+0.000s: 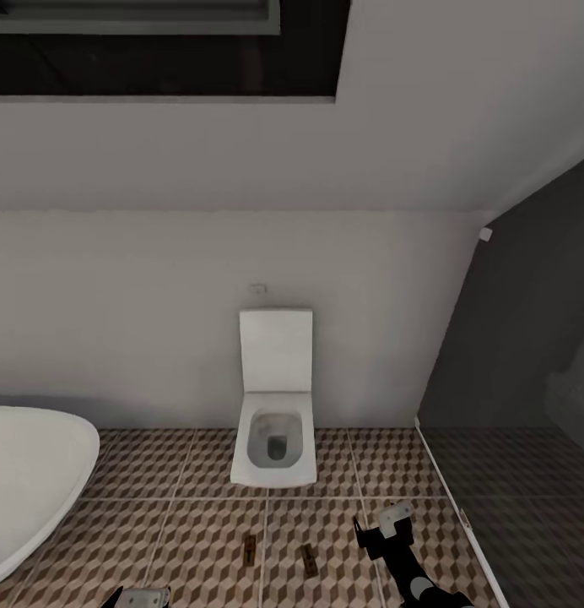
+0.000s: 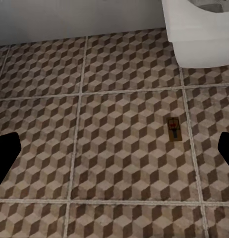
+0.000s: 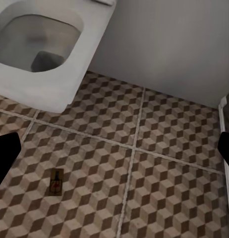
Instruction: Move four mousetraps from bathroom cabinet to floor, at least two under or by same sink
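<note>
A: Where were the traps?
B: Two mousetraps (image 1: 251,549) (image 1: 308,558) lay flat on the floor (image 1: 157,523) before the toilet (image 1: 275,422), apart.
A: Grippers?
B: Right gripper (image 1: 381,530) empty, fingers spread wide; left (image 1: 140,598) also empty & wide, judging by its wrist cam. Traps prob. light, stiff; grip the board edges, not the wire.

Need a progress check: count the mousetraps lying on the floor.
2. One mousetrap lies on the patterned floor in front of the toilet, beside a grout line. The other mousetrap lies just to its right, nearer the right gripper. Others may lie outside the views.
</note>
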Motion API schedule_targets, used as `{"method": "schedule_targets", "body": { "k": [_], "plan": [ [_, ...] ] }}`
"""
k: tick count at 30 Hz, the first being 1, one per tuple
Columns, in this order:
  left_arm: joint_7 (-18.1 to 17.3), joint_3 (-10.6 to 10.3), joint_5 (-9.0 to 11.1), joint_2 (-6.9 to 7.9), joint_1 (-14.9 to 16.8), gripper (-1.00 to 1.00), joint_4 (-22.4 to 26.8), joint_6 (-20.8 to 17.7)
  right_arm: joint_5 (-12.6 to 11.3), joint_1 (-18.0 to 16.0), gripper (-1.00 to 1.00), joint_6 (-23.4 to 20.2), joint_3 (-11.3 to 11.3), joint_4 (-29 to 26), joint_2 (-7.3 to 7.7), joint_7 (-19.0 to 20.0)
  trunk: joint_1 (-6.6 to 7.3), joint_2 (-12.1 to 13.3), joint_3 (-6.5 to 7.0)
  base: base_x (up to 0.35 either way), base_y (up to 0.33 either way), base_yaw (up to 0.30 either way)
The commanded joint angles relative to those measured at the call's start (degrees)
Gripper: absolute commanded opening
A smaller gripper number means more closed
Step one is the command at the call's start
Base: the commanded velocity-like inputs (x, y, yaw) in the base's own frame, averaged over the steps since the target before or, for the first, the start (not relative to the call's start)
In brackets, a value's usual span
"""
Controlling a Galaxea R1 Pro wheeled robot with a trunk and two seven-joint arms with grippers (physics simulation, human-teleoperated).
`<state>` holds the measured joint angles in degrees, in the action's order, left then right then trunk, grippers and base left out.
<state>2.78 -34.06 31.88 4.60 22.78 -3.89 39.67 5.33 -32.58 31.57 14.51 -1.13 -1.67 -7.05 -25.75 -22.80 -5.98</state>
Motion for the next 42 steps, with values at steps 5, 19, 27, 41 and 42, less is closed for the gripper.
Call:
{"method": "schedule_targets", "body": {
  "k": [5,19,27,41,42],
  "plan": [
    [0.3,-0.5,0.0,-0.03,0.1,1.0,-0.1,0.2,0.6,-0.1,1.0,0.1,0.2,0.1,-0.38,-0.6,-0.04,-0.1,0.33,0.0,0.0,0.0],
    [0.4,-0.5,0.0,-0.03,0.0,1.0,-0.1,0.2,0.6,0.0,1.0,0.1,0.2,0.1,-0.52,-0.6,-0.04,-0.1,1.6,0.0,0.0,0.0],
    [0.4,-0.5,0.0,-0.03,0.0,1.0,-0.1,0.2,0.6,0.0,1.0,0.1,0.2,0.1,-0.53,-0.6,-0.04,-0.1,2.33,0.0,0.0,0.0],
    [0.4,-0.5,0.0,-0.03,0.1,1.0,-0.1,0.2,0.6,0.0,1.0,0.0,0.2,0.1,-0.53,-0.6,-0.04,-0.1,3.6,0.0,0.0,0.0],
    [0.4,-0.5,0.0,-0.03,0.0,1.0,-0.1,0.2,0.6,0.0,1.0,0.0,0.2,0.1,-0.53,-0.6,-0.04,-0.1,3.69,0.0,0.0,0.0]
  ]
}}
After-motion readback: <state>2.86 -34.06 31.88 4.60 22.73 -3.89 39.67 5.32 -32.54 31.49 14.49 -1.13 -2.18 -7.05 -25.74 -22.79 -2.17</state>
